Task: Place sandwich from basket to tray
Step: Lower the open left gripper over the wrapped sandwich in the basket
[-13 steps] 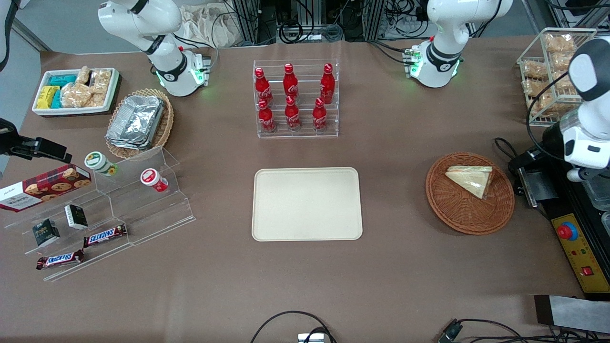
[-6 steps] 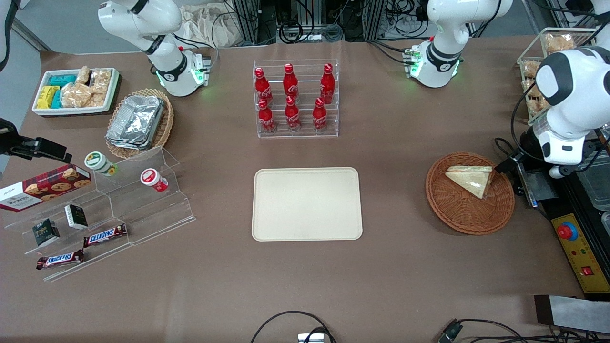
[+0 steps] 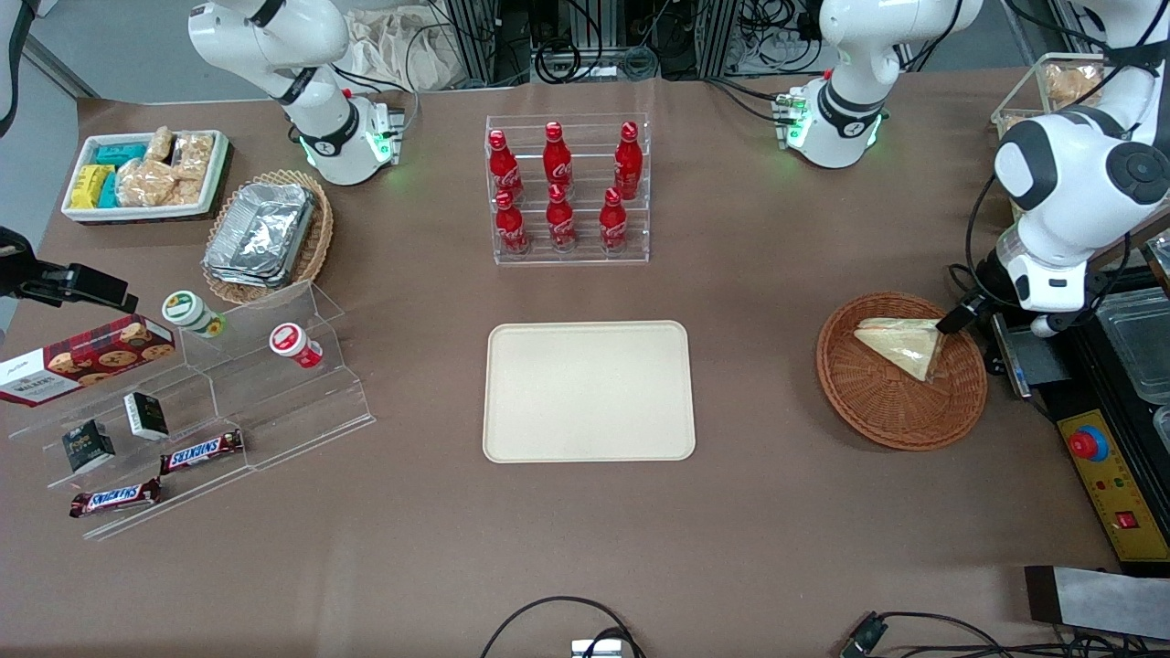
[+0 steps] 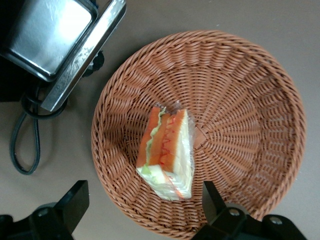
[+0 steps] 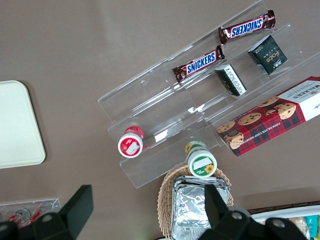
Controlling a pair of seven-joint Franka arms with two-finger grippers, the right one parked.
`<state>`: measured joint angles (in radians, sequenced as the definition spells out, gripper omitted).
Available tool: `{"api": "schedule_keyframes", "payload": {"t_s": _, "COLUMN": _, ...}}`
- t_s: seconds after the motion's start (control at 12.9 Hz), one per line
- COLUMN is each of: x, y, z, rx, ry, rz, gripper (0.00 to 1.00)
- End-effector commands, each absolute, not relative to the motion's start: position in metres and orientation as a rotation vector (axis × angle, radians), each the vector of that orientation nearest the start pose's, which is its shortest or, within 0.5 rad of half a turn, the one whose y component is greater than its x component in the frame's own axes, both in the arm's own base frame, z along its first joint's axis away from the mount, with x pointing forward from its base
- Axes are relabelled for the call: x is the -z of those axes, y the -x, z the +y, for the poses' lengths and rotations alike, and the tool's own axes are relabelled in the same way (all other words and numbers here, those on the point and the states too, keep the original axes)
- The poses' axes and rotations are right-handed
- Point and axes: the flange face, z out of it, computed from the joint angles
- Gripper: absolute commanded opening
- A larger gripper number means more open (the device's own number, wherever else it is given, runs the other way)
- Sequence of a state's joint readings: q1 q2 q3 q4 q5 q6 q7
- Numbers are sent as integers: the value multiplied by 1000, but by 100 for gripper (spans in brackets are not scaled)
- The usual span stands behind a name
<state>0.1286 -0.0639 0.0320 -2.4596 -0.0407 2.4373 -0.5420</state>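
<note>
Above basket [image 4: 240,100], gripper [image 4: 142,205] now nearer

Wrapped sandwich [image 4: 167,155] on its side in round wicker basket [image 4: 250,100]; bare cream tray [image 3: 589,391] well apart, gripper [image 4: 142,207] above basket

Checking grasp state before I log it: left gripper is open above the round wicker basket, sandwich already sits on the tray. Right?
Not quite. The gripper is open above the basket, but the sandwich is in that basket, not on the tray, which carries nothing. The left wrist view shows the wedge lying on the weave between the spread fingers; the front view confirms the bare tray.
</note>
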Motion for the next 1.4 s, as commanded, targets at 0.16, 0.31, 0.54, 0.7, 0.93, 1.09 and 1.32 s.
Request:
{"api": "schedule_keyframes", "payload": {"t_s": 0.16, "x": -294, "y": -465, "z": 77, "rx": 87, "ry": 2958, "rz": -1187, "gripper": 100}}
{"api": "schedule_keyframes", "payload": {"t_s": 0.31, "x": -287, "y": -464, "z": 77, "rx": 85, "ry": 2956, "rz": -1188, "gripper": 100}}
{"api": "schedule_keyframes", "payload": {"t_s": 0.54, "x": -278, "y": -465, "z": 77, "rx": 88, "ry": 2955, "rz": -1186, "gripper": 100}}
{"api": "schedule_keyframes", "payload": {"t_s": 0.7, "x": -268, "y": -466, "z": 77, "rx": 101, "ry": 2954, "rz": -1187, "gripper": 100}}
{"api": "schedule_keyframes", "payload": {"t_s": 0.93, "x": -256, "y": -468, "z": 75, "rx": 111, "ry": 2954, "rz": -1222, "gripper": 100}}
{"api": "schedule_keyframes", "payload": {"t_s": 1.09, "x": -249, "y": -468, "z": 75, "rx": 112, "ry": 2951, "rz": -1229, "gripper": 100}}
{"api": "schedule_keyframes", "payload": {"t_s": 1.32, "x": -245, "y": -468, "z": 72, "rx": 100, "ry": 2949, "rz": -1248, "gripper": 92}}
